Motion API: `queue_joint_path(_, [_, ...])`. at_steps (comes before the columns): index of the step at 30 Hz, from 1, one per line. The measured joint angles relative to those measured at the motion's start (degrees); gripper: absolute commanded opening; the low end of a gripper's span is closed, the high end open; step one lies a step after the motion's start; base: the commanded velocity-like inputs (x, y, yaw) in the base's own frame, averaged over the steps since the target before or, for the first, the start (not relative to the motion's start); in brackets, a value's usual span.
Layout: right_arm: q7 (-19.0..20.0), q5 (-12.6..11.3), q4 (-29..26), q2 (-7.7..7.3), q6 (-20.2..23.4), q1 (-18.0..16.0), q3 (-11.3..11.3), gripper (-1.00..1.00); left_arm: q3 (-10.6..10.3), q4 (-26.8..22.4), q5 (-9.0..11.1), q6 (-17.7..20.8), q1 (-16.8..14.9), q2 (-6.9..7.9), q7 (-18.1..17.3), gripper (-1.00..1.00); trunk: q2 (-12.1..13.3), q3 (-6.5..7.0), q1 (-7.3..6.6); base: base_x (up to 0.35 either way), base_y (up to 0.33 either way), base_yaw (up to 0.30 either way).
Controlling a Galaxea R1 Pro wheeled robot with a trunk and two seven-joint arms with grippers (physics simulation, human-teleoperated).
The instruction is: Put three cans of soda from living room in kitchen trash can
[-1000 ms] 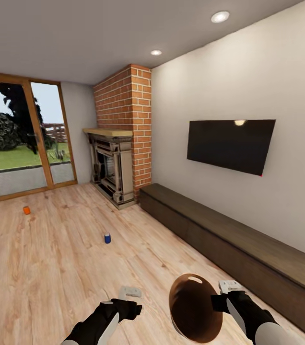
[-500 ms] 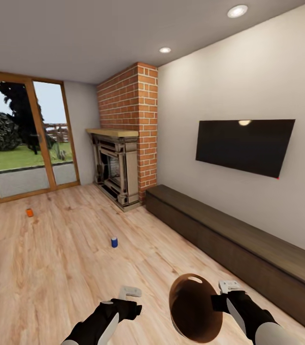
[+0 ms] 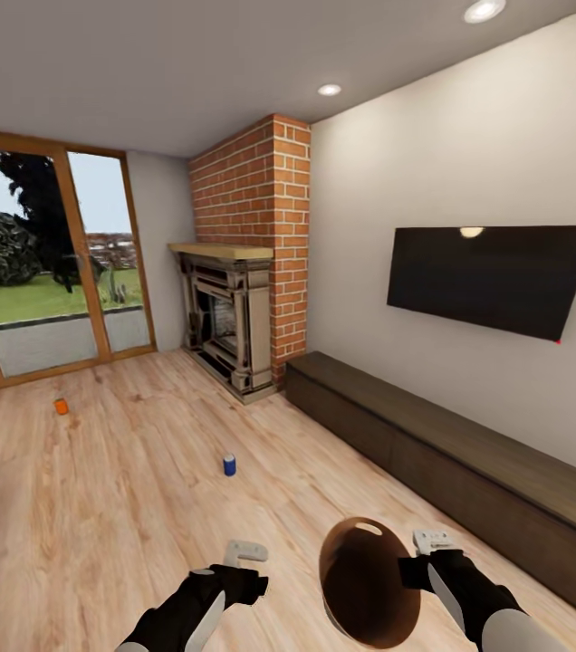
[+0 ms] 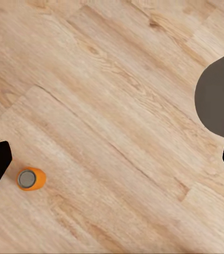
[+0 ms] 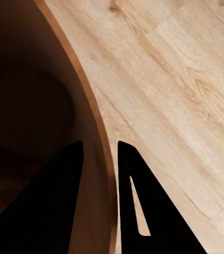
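Right gripper (image 3: pixel 412 572) clamped on the rim of the tash can (image 3: pixel 365 584), held above the plank floor (image 3: pixel 98 507). Left gripper (image 3: pixel 250 580) spread wide, empty. Blue can (image 3: pixel 229 465) and orange can (image 3: pixel 61 407) upright on the floor ahead, well apart; another orange can (image 4: pixel 31 179) below the left wrist

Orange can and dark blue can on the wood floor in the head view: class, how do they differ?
The small orange can is bright orange; the small dark blue can is dark blue. The orange one stands further off, near the glass doors; the blue one stands closer, nearer the brick fireplace. Both stand upright on the light wood plank floor.
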Motion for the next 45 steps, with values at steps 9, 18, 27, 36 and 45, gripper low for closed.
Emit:
queue_joint_path(9, [0.0, -0.1, 0.0, -0.01, 0.0, 0.0, 0.0, -1.00, 0.0, 0.0, 0.0, 0.0, 0.0, 0.00, 0.0, 1.00, 0.0, 0.00, 0.00, 0.158, 0.218, 0.000])
queue_joint_path(18, [0.0, -0.1, 0.0, 0.00, 0.0, 0.0, 0.0, -1.00, 0.0, 0.0, 0.0, -0.6, 0.0, 0.00, 0.0, 1.00, 0.0, 0.00, 0.00, 0.124, 0.031, 0.000])
queue_joint_path(27, [0.0, 0.0, 0.0, 0.00, 0.0, 0.0, 0.0, -1.00, 0.0, 0.0, -0.1, -1.2, 0.0, 0.00, 0.0, 1.00, 0.0, 0.00, 0.00, 0.261, -0.062, 0.000])
queue_joint_path(36, [0.0, 0.2, 0.0, 0.00, 0.0, 0.0, 0.0, -1.00, 0.0, 0.0, -0.1, -1.3, 0.0, -0.01, 0.0, 1.00, 0.0, 0.00, 0.00, 0.230, 0.015, 0.000])
queue_joint_path(45, [0.0, -0.1, 0.0, 0.00, 0.0, 0.0, 0.0, -1.00, 0.0, 0.0, -0.1, -1.2, 0.0, -0.08, 0.0, 1.00, 0.0, 0.00, 0.00, 0.066, 0.100, 0.000])
